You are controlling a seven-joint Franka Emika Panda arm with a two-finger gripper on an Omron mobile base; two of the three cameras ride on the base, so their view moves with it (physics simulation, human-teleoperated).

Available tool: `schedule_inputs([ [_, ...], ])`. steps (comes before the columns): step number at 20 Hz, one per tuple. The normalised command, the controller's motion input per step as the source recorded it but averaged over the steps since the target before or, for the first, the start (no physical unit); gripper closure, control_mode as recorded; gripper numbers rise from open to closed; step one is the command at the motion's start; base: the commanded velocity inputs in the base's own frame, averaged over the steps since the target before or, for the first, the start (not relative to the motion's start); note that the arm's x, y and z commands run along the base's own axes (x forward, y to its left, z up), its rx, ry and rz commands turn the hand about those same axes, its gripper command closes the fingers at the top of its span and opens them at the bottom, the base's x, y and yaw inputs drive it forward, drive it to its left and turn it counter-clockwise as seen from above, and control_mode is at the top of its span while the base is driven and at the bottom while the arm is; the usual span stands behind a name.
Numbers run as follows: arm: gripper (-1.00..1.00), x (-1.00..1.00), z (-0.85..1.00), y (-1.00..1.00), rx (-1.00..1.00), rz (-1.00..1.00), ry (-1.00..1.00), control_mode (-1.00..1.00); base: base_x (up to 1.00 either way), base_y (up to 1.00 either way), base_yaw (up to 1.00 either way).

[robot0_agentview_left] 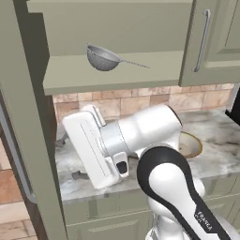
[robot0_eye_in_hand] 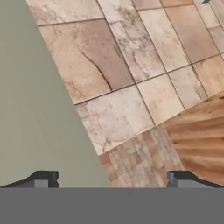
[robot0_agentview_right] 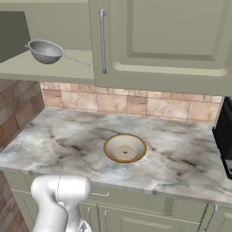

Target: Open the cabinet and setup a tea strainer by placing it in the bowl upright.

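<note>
Jaws (robot0_eye_in_hand: 111, 179) are spread wide with nothing between them, pointing at a stone-tile backsplash (robot0_eye_in_hand: 144, 65) beside a sage-green panel. The cabinet (robot0_agentview_left: 28, 122) door is swung open at the left, and the tea strainer (robot0_agentview_left: 103, 57) sits up on its shelf, bowl part down, thin handle sticking out. The bowl (robot0_agentview_right: 125, 148) is down on the marble bench (robot0_agentview_right: 181, 158), well apart from the strainer.

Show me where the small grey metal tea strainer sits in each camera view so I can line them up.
Left base view: small grey metal tea strainer upper centre-left, on the open sage-green cabinet's shelf.
Right base view: strainer upper left, on the same shelf.
Hand view: not in it; tiled wall and a green panel.
Shared landmark: the shallow tan bowl on the marble counter, below the strainer and to its right.
</note>
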Motion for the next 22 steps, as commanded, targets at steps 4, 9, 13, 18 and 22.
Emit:
schedule_inputs([
  [4, -1.0, 0.0, 0.0, -0.46, -0.28, 0.0, -0.03, -1.0, 0.0, 0.0, 0.0],
  [9, -1.0, 0.14, 0.0, -0.77, -0.24, 0.0, -0.04, -1.0, 0.0, 0.0, 0.0],
  [13, -1.0, 0.2, -0.35, -0.49, -0.27, 0.03, -0.14, -1.0, 0.0, 0.0, 0.0],
  [18, -1.0, 0.08, -0.63, -0.6, -0.23, 0.09, -0.33, -1.0, 0.0, 0.0, 0.0],
  [22, -1.0, 0.05, -0.24, -0.74, -0.27, 0.42, -0.42, -1.0, 0.0, 0.0, 0.0],
])
